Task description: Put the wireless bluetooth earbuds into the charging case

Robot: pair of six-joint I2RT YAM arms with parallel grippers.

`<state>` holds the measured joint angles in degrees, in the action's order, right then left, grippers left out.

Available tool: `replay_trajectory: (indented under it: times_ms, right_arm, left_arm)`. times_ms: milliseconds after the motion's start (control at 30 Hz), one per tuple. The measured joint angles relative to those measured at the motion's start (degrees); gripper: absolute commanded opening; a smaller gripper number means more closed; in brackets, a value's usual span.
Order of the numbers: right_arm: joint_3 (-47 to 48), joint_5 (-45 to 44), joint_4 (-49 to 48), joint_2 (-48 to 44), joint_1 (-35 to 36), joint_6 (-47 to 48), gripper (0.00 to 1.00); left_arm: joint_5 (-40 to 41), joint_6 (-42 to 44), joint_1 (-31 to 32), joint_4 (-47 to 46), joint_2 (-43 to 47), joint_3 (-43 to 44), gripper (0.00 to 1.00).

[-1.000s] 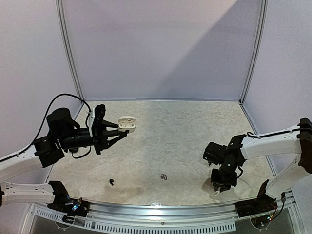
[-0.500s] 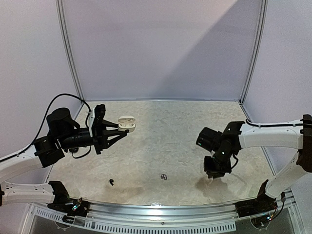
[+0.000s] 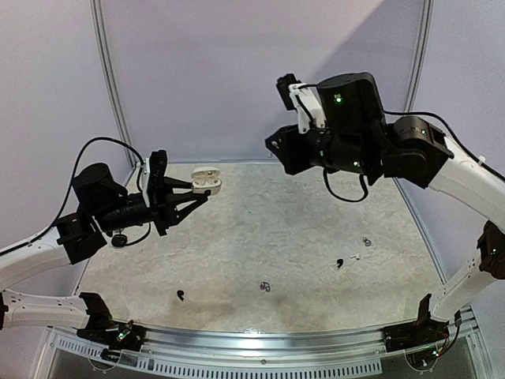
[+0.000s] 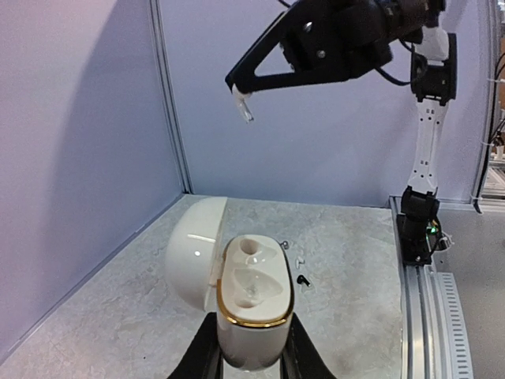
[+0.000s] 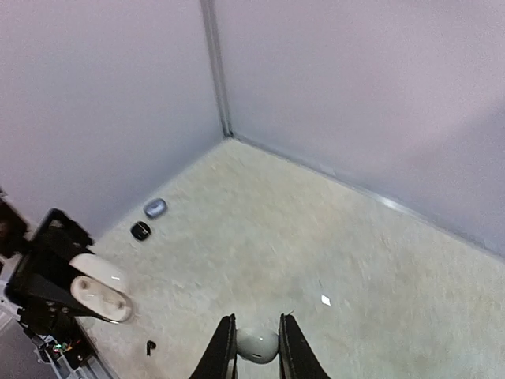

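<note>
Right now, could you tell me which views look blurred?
Left wrist view: crisp, soft highlights on the open glossy white charging case. Right wrist view: background blurred, but the white earbud at the bottom edge sharp. Top view: sharp, diagonal shadow across the back wall.

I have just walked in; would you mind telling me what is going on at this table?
The left fingers hold the white charging case, lid open, above the left side of the table. The right fingers are shut on a white earbud, raised high and not yet at the case. Other earbuds lie loose on the table, among them a black earbud near the front left.
</note>
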<state>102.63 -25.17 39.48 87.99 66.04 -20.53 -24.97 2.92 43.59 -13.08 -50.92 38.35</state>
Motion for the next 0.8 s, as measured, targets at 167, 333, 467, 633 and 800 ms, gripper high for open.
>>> replay_trajectory:
  times_ms: [167,333,467,633,800]
  right_arm:
    - [-8.37,0.26,-22.88,-0.83,8.28,21.59,0.0]
    - [-13.92,2.69,-36.06,-0.26,12.02,35.47,0.0]
    - [-13.9,2.86,-43.3,0.31,11.76,39.89,0.0]
    - [-13.88,2.12,-47.54,2.6,11.63,43.28,0.0]
    - [-13.88,0.9,-47.87,4.42,11.63,45.68,0.0]
  left_arm:
    - [0.46,-1.09,0.0,-2.08,-0.52,1.38,0.0]
    - [2.99,-0.98,0.0,-3.54,-0.52,2.01,0.0]
    - [4.07,-0.66,0.04,-3.98,-0.59,2.01,0.0]
    - [4.76,-0.07,0.17,-4.24,-0.92,2.01,0.0]
    - [4.68,0.02,0.17,-4.26,-0.92,2.01,0.0]
